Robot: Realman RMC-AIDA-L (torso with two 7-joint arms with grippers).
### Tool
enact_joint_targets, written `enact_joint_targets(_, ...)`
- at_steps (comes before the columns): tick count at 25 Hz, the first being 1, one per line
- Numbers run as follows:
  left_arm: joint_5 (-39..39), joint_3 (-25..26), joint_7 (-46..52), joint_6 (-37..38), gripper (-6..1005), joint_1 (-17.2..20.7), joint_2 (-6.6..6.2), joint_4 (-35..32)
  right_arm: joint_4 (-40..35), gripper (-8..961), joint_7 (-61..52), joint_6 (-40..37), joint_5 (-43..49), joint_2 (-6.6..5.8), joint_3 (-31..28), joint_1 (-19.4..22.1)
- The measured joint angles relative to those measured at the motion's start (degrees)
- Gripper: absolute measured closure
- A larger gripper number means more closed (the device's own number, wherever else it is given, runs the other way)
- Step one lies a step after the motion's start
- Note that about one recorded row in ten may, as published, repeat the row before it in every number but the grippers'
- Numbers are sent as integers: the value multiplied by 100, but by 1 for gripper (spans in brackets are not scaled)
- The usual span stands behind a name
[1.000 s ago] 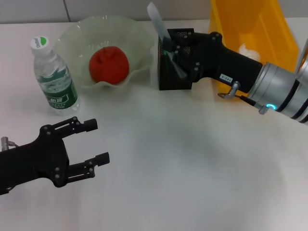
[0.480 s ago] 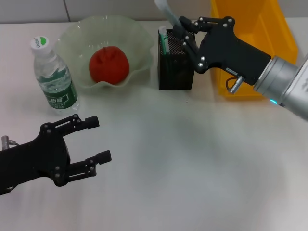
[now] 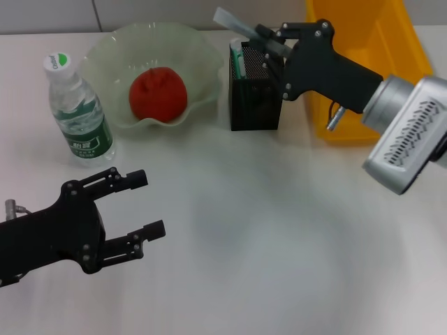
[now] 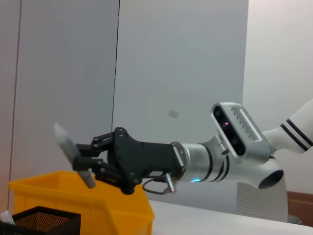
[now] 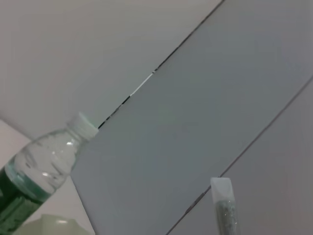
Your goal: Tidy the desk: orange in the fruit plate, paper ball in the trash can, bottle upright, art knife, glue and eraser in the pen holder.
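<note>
So the right hand (image 3: 269, 43) is up at about 1 o'clock in the head view, clamped on a grey art knife (image 3: 241, 28). The knife sits tilted, its pale tip poking out toward 11 o'clock, above the top edge of the black mesh pen holder (image 3: 255, 91). The left wrist view shows the same grip from the side: knife (image 4: 73, 154) pinched between the fingers (image 4: 100, 147), held in the air over the holder (image 4: 41, 221). There's something green and white standing inside the holder at its left wall, can't tell what.

To the right of the holder, toward 2 o'clock, is the yellow trash can (image 3: 363, 42) with something white inside, probably the paper ball (image 3: 363, 73), partly hidden by the arm.

At 11 o'clock from centre, the orange (image 3: 158, 94) is in the pale green wavy fruit plate (image 3: 112, 56). Just beside that, at 10 o'clock, the water bottle (image 3: 77, 112) stands upright, white cap with a green patch, green label with writing too small to read.

The left hand (image 3: 143, 206) is at 8 o'clock, well above the bare white table (image 3: 279, 244), fingers spread, holding nothing.
</note>
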State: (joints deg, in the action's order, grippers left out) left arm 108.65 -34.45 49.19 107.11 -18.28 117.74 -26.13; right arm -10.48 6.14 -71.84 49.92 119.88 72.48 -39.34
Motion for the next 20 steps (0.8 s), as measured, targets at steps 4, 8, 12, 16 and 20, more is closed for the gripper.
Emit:
enact_joint_targets(4,-41,0,-13,13,223,-6,2,3,-8,828,112,155,0,0,29,-158)
enact_joint_targets(8,-44,0,-3,42,223,-22,4,2,112,828,36,368,0,0,44,-346)
enact_joint_targets(12,-48,0,-11,59,223,-23,4,0,405,828,-269,685,2,0,44,-641)
enact_joint_targets(16,-55,-5,-46,148,223,-4,12,-25,440,829,-289,830,3,0,45,-683)
enact_joint_targets(20,-55,-10,-213,201,223,53,16,2,442,829,-292,979,1,0,47,-722)
